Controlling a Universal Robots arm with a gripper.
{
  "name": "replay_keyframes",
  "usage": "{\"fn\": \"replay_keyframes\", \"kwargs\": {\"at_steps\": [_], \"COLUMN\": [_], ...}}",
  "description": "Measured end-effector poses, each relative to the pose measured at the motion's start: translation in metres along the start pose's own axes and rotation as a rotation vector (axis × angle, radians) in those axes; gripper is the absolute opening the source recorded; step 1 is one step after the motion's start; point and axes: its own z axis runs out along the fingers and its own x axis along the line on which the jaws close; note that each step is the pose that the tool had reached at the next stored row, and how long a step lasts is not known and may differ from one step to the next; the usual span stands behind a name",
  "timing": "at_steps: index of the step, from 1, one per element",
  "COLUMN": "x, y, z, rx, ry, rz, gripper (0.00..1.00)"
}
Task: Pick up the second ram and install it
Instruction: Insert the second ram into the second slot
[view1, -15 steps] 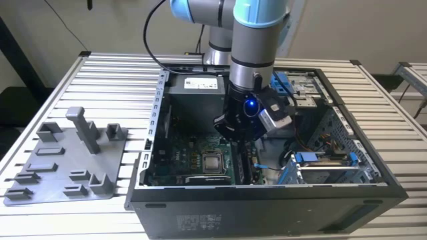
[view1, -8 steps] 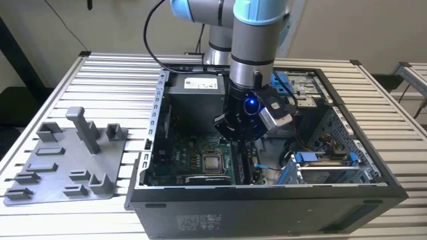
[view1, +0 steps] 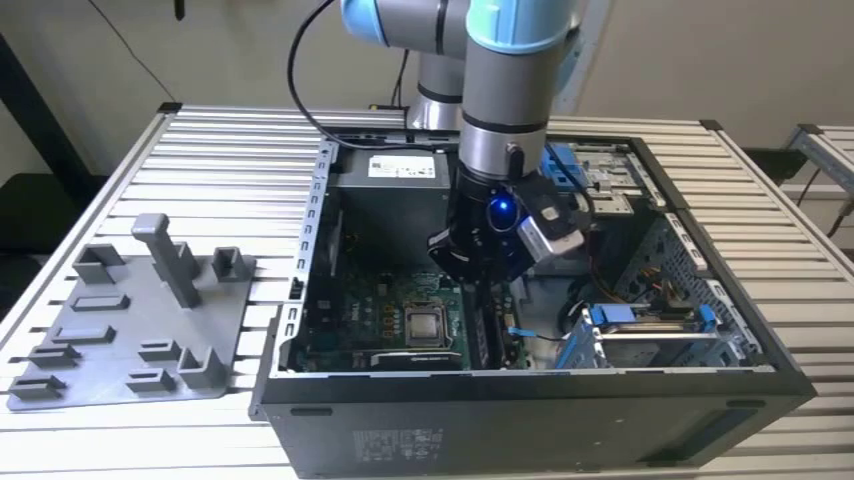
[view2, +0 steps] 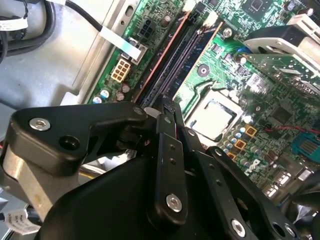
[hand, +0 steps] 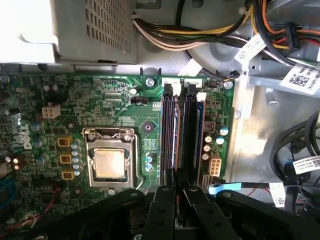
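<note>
My gripper (view1: 483, 272) is down inside the open computer case (view1: 747, 330), over the memory slots beside the processor socket (hand: 110, 162). Its two black fingers (hand: 167, 200) are drawn close together on the near end of the second ram (hand: 180, 130), a long thin dark stick standing on edge along the slots. In the second wrist view the gripper (view2: 165, 112) meets the same stick (view2: 172, 65), which runs away from the fingertips between a copper-edged strip and a blue slot. Whether the stick is fully seated I cannot tell.
A grey plastic fixture tray (view1: 80, 340) with upright posts lies on the slatted table at the exterior view's left. The power supply (view1: 390, 180) and bundled cables (hand: 200, 35) crowd the far end of the slots. A blue drive cage (view1: 654, 320) stands at the exterior view's right.
</note>
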Motion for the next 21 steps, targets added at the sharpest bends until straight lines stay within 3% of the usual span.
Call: {"fn": "replay_keyframes", "kwargs": {"at_steps": [5, 21], "x": [0.0000, -0.0015], "y": [0.0031, 0.0038], "z": [0.0004, 0.0038], "rx": [0.0001, 0.0000], "ry": [0.0001, -0.0001], "rz": [0.000, -0.001], "gripper": [0.13, 0.13]}}
